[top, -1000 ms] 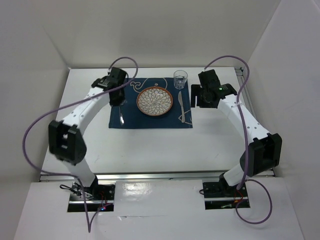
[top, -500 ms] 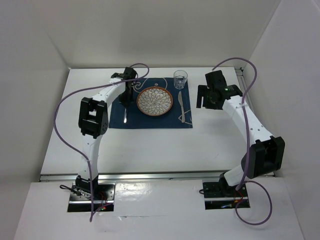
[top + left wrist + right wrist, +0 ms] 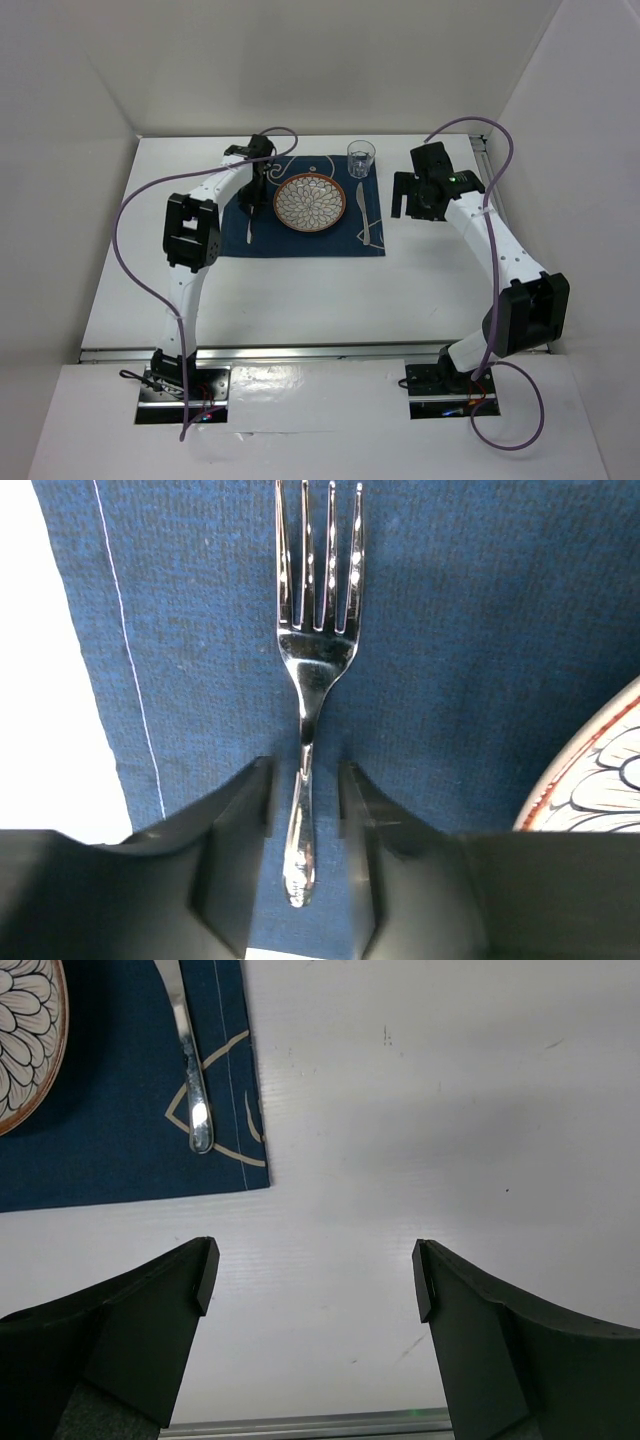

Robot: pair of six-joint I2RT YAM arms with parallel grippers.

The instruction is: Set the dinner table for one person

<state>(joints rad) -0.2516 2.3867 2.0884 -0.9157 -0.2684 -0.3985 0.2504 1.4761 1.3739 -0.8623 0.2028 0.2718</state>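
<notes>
On the white dinner table [image 3: 300,290] lies a dark blue mat [image 3: 300,240] with a patterned plate [image 3: 311,202] at its centre. A fork [image 3: 315,650] lies flat on the mat left of the plate, tines pointing away. My left gripper [image 3: 305,780] is low over the fork's handle. Its fingers [image 3: 245,830] stand either side of the handle with a gap on each side, so it is open. A knife [image 3: 192,1070] lies on the mat right of the plate. My right gripper [image 3: 315,1275] hangs wide open over bare table right of the mat, holding nothing.
A clear glass [image 3: 360,158] stands at the mat's far right corner. A metal rail [image 3: 300,1425] runs along the table edge near my right gripper. White walls enclose the table on three sides.
My left jaws have come down over the fork's handle and started to open. The left arm's elbow swung in towards the mat. The right jaws have spread a little wider.
</notes>
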